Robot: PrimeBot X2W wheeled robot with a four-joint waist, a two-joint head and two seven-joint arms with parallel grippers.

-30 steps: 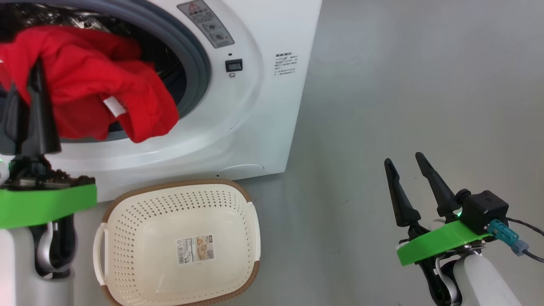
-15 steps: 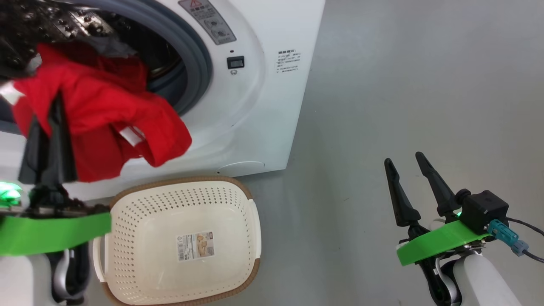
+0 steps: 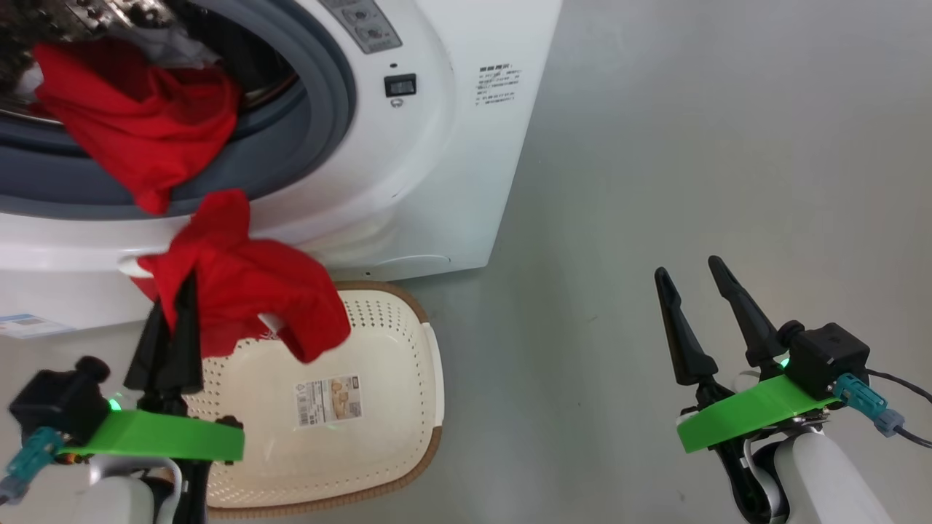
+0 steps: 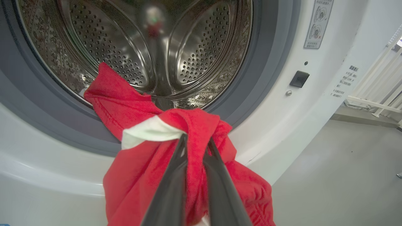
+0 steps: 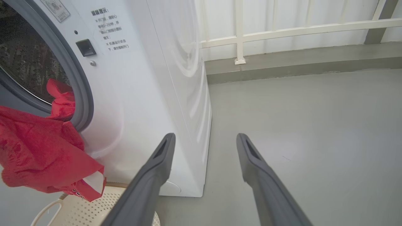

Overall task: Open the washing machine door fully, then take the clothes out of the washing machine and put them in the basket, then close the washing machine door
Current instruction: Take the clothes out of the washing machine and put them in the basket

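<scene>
My left gripper [image 3: 188,291] is shut on the clothes [image 3: 247,291], a bright red garment with a white stripe [image 4: 150,131]. The bunch hangs above the far left of the cream basket [image 3: 397,342], which sits on the floor before the washing machine [image 3: 451,182]. Red fabric [image 3: 138,124] still trails over the grey gasket into the steel drum [image 4: 188,47]. In the left wrist view the left gripper [image 4: 197,139] pinches the clothes [image 4: 141,175]. My right gripper [image 3: 688,267] stands open and empty over the floor at the right. The washing machine door is out of view.
Bare grey floor [image 3: 692,145] spreads right of the machine. A white railing [image 5: 282,31] runs along the back wall. The right wrist view shows the machine's side [image 5: 188,94], the hanging clothes [image 5: 37,157] and the basket's edge [image 5: 84,207]. A small blue label [image 3: 22,324] marks the machine's base.
My left gripper has drawn back and down from the drum mouth, pulling the red clothes out to above the basket. The head view has shifted slightly. The right arm stays still.
</scene>
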